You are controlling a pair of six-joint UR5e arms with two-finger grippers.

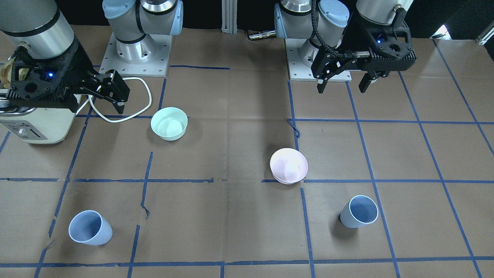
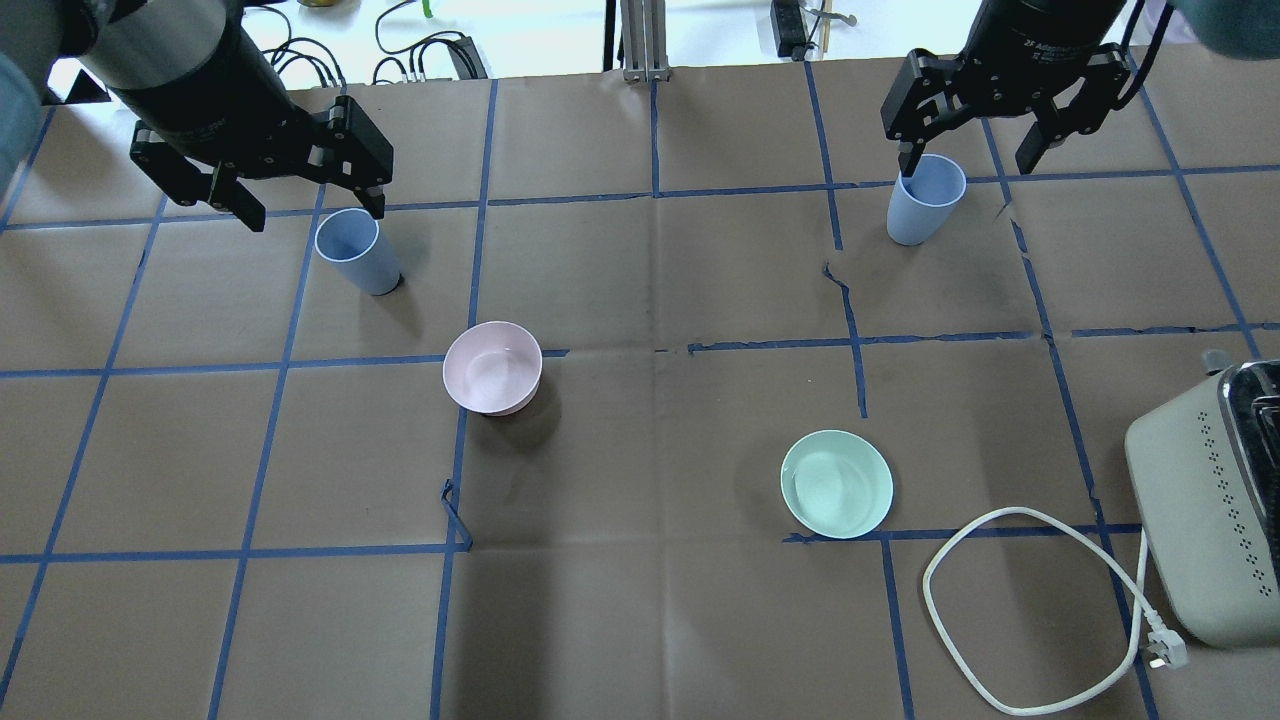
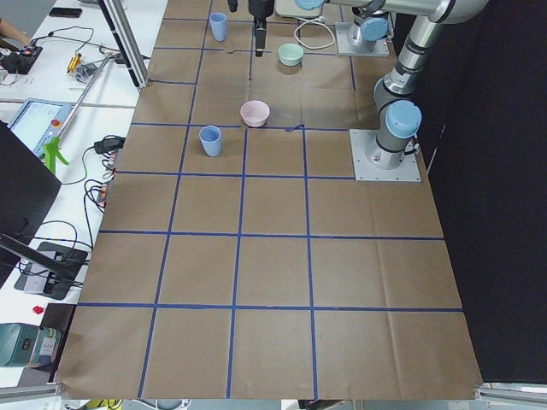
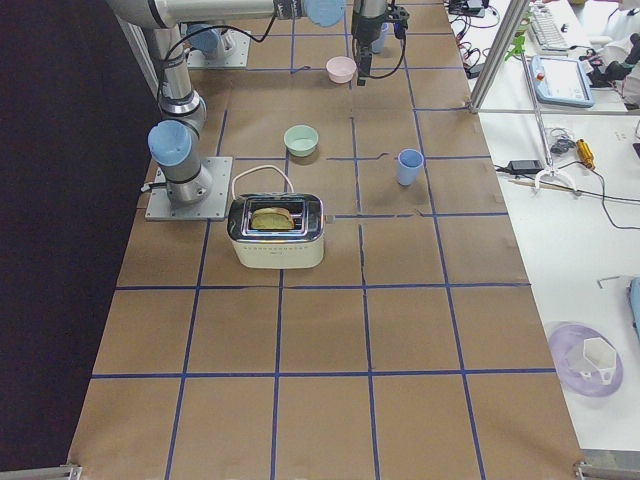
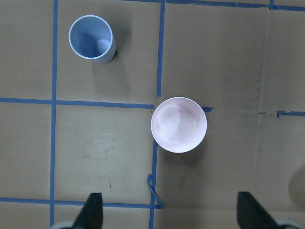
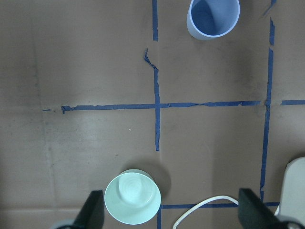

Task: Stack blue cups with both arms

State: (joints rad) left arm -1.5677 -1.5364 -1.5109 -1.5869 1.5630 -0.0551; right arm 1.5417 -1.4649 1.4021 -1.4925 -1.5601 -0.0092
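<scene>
The brown table (image 2: 640, 620) carries everything. The left arm (image 2: 190, 70) and the right arm (image 2: 1040, 30) both hang high above it and touch nothing. A cream toaster (image 2: 1210, 520) stands on the robot's right, on the robot's near side. The left gripper (image 1: 341, 90) has its fingers spread wide and holds nothing; the right gripper (image 2: 967, 168) is spread wide in the same way, also with nothing between the fingers. The green bowl (image 2: 836, 484) sits on the right half, near the toaster, and the pink bowl (image 2: 492, 367) sits on the left half. The left cup (image 2: 355, 255) stands upright, mouth up, on the far left part of the table, beyond the pink bowl. The right cup (image 2: 922, 205) stands upright on the far right part, well apart from the left cup. A white cable (image 2: 1020, 509) lies in a loop between the green bowl and the toaster.
</scene>
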